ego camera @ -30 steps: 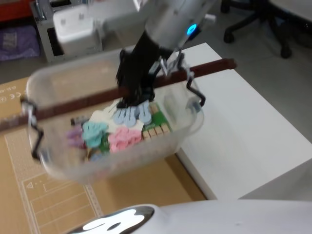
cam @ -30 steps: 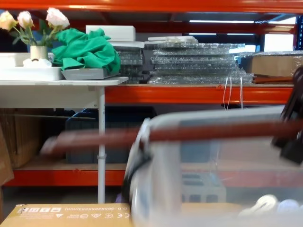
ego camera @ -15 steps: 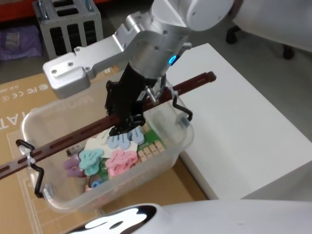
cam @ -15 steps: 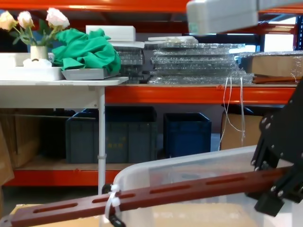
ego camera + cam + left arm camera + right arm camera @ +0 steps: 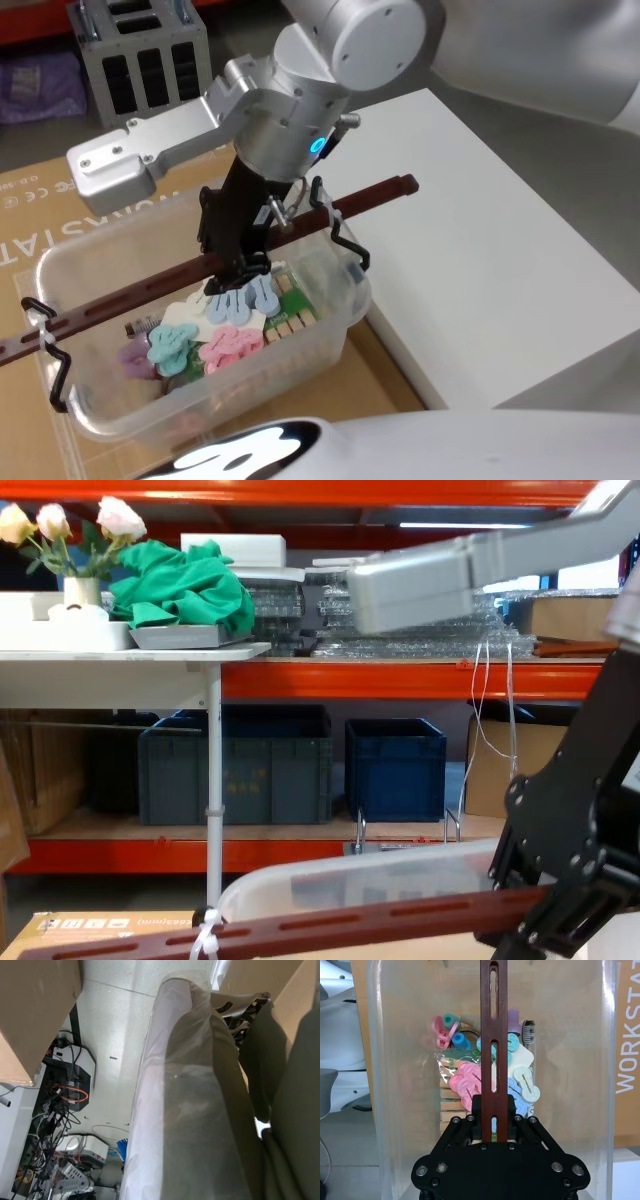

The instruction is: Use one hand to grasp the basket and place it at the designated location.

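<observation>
Grips the brown handle bar (image 5: 150, 290) of the basket (image 5: 290, 355) with the right gripper (image 5: 235, 275), over the cardboard sheet (image 5: 60, 210).

The chest view's bottom edge cuts off the basket (image 5: 350, 875); the head view's left edge clips its handle (image 5: 130, 294).

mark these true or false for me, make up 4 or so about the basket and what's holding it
1. The right gripper is clamped on the brown handle bar of the basket. True.
2. The basket is empty. False: pastel clips lie in its bottom.
3. The basket is over the white table. False: it is over the brown cardboard, beside that table.
4. A black wire hook links the bar to the basket's rim. True.
</observation>
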Motion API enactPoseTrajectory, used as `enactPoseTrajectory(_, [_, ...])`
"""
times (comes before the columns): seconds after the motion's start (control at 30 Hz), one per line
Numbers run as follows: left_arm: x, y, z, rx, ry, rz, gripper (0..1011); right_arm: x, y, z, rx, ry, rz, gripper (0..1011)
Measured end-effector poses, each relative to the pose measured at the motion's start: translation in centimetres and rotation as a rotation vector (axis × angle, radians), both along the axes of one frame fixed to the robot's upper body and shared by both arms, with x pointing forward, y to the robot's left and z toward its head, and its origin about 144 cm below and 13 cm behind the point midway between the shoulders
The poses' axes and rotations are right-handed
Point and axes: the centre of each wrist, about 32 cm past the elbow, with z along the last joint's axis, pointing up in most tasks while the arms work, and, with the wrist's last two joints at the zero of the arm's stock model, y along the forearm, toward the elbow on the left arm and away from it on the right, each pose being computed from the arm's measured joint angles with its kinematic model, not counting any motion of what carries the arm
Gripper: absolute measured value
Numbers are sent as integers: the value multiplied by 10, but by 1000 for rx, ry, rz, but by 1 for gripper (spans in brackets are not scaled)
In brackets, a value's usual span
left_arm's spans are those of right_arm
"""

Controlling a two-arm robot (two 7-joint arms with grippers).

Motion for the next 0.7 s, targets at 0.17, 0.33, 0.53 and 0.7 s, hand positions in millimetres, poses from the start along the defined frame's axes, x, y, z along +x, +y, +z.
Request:
enactPoseTrajectory(0.17, [0,0,0,0,0,0,0,6,5,-10,-15,14,-14,235])
enactPoseTrajectory(0.33, [0,0,0,0,0,0,0,9,8,-20,-42,21,-20,235])
enactPoseTrajectory(0.53, [0,0,0,0,0,0,0,9,10,-31,-79,21,-16,234])
enactPoseTrajectory(0.7, [0,0,0,0,0,0,0,7,11,-36,-96,24,-7,234])
